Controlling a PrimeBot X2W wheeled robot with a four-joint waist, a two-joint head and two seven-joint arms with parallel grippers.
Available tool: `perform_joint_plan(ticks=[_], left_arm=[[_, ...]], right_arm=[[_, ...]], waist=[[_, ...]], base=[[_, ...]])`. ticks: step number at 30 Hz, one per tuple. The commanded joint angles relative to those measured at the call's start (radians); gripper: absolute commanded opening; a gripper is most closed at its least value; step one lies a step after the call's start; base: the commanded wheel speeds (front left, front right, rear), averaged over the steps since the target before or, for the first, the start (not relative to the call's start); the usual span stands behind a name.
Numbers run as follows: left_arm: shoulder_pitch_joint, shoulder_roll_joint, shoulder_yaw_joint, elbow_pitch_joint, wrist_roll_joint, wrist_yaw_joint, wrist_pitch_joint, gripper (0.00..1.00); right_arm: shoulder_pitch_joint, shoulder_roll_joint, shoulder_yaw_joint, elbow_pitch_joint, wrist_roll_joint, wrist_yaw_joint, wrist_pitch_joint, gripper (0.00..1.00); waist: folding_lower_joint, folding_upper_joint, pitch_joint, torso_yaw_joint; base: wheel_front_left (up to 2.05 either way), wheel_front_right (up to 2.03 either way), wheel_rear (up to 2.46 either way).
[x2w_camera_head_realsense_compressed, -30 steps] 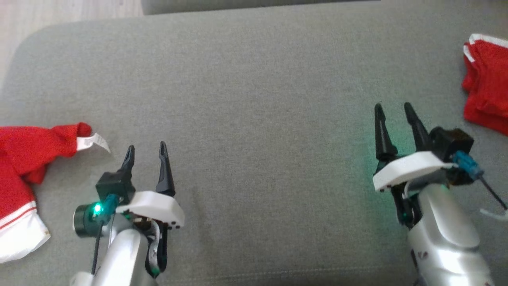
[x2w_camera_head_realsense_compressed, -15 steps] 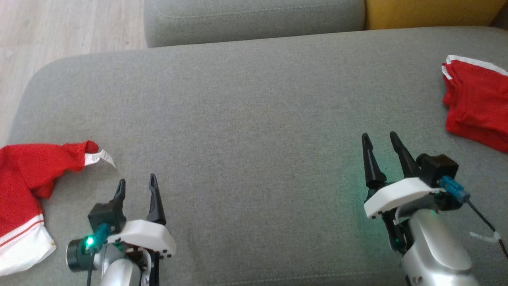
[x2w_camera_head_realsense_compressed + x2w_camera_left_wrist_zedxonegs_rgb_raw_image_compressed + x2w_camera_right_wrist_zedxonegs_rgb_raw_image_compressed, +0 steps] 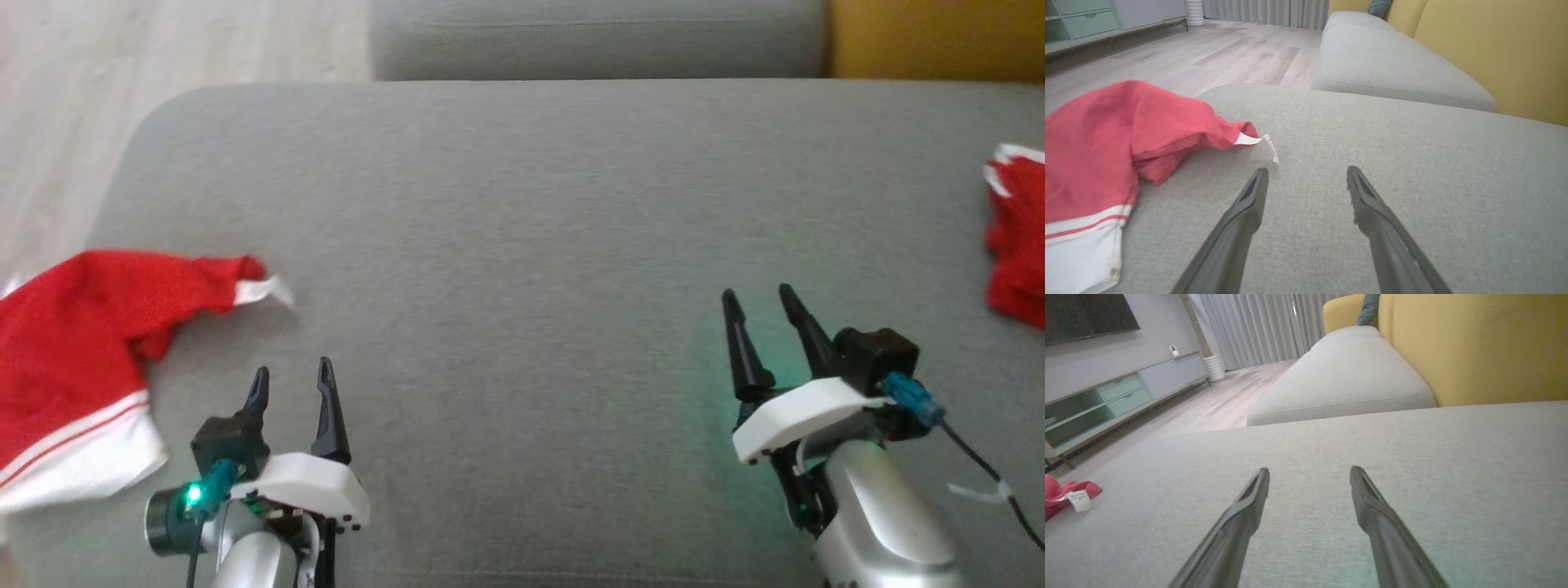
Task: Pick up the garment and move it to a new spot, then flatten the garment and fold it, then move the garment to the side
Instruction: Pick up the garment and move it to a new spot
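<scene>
A crumpled red garment (image 3: pixel 73 351) with a white hem and a white label (image 3: pixel 261 291) lies at the left edge of the grey cushion (image 3: pixel 522 204). My left gripper (image 3: pixel 292 377) stands open just to the right of it and nearer to me, holding nothing. In the left wrist view the garment (image 3: pixel 1098 147) lies left of the open left gripper (image 3: pixel 1307 170), with the label (image 3: pixel 1253 141) just beyond the left fingertip. My right gripper (image 3: pixel 756 294) is open over bare cushion at the right. The right wrist view shows its spread fingers (image 3: pixel 1309 470) and a garment corner (image 3: pixel 1061 490) far left.
A second red piece with white trim (image 3: pixel 1016 237) lies at the cushion's right edge. Another grey cushion (image 3: pixel 596 37) and a yellow backrest (image 3: pixel 931 37) sit at the back. Wooden floor (image 3: pixel 163 41) runs past the cushion's rounded left end. A TV cabinet (image 3: pixel 1106 400) stands across the room.
The whole head picture has shifted, so the camera has moved; more of the left garment shows and less of the right one. Both grippers stay open and empty.
</scene>
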Motion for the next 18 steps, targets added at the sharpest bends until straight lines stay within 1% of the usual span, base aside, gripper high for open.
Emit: perform_joint_plan(ticks=[1, 4, 5, 10, 11, 15, 18], left_arm=[[-0.043, 0.012, 0.031, -0.033, -0.001, 0.005, -0.005, 1.00], [-0.040, 0.012, 0.030, -0.031, -0.004, 0.008, -0.005, 1.00], [-0.036, 0.012, 0.033, -0.030, -0.005, 0.010, -0.005, 1.00], [-0.016, 0.012, 0.059, -0.027, -0.001, 0.011, -0.005, 1.00], [-0.006, 0.012, 0.075, -0.029, 0.002, 0.012, -0.005, 1.00], [0.020, 0.012, 0.116, -0.031, 0.004, 0.013, -0.005, 1.00], [0.033, 0.012, 0.153, -0.035, 0.002, 0.010, -0.005, 1.00]], right_arm=[[-0.024, 0.010, 0.029, -0.029, 0.005, 0.007, -0.011, 1.00], [-0.026, 0.010, 0.053, -0.025, 0.015, 0.007, -0.011, 1.00], [-0.026, 0.010, 0.067, -0.023, 0.020, 0.007, -0.011, 1.00], [-0.020, 0.010, 0.089, -0.016, 0.031, 0.007, -0.011, 1.00], [-0.018, 0.010, 0.099, -0.016, 0.036, 0.007, -0.011, 1.00], [-0.011, 0.010, 0.118, -0.010, 0.050, 0.007, -0.011, 1.00], [-0.014, 0.010, 0.138, -0.007, 0.057, 0.007, -0.011, 1.00]], waist=[[0.0001, 0.0000, 0.004, 0.050], [0.0001, 0.0000, 0.002, 0.120], [0.0001, 0.0000, 0.002, 0.168], [0.0001, 0.0000, -0.003, 0.290], [0.0001, 0.0000, -0.003, 0.328], [0.0001, 0.0000, -0.009, 0.383], [0.0001, 0.0000, -0.005, 0.400]], base=[[0.00, 0.00, 0.00], [0.00, 0.00, 0.00], [0.00, 0.00, 0.00], [0.00, 0.00, 0.00], [0.00, 0.00, 0.00], [0.00, 0.00, 0.00], [0.00, 0.00, 0.00]])
